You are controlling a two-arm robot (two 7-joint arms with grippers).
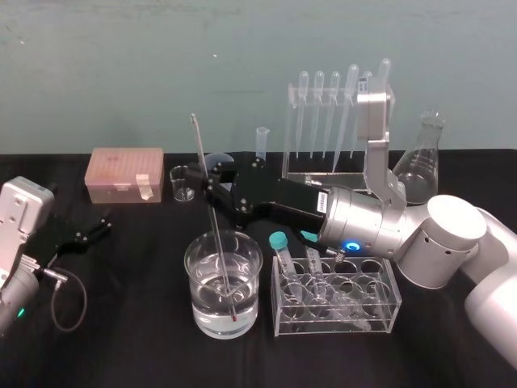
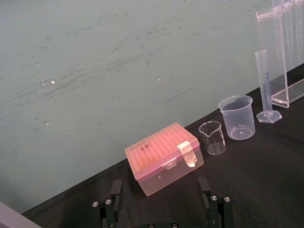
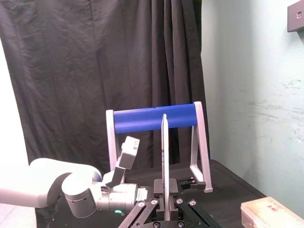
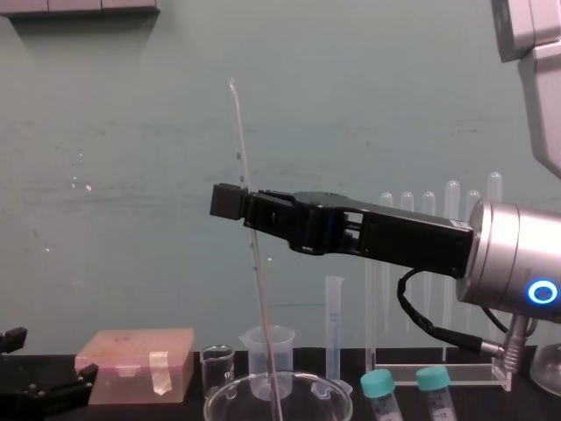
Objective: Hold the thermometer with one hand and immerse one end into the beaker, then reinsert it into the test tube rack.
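Observation:
The thermometer (image 1: pixel 199 153), a long thin glass rod, leans slightly, and its red lower tip sits in the water of the wide glass beaker (image 1: pixel 194 279) at the table's front centre. My right gripper (image 1: pixel 210 186) reaches in from the right and is shut on the rod at mid-length, above the beaker. In the chest view the gripper (image 4: pixel 244 206) clamps the thermometer (image 4: pixel 256 272) over the beaker rim (image 4: pixel 276 395). The right wrist view has the thermometer (image 3: pixel 164 152) rising from between the fingers. The tall clear test tube rack (image 1: pixel 323 175) stands behind with pipettes. My left gripper (image 2: pixel 161 209) rests open at the far left.
A pink tip box (image 1: pixel 125 174) and a small glass beaker (image 1: pixel 183 183) sit at the back left. A plastic beaker (image 2: pixel 236 117) and a graduated cylinder (image 2: pixel 266 85) stand near them. A low rack with capped tubes (image 1: pixel 335 295) is right of the beaker, a flask (image 1: pixel 420 162) farther back.

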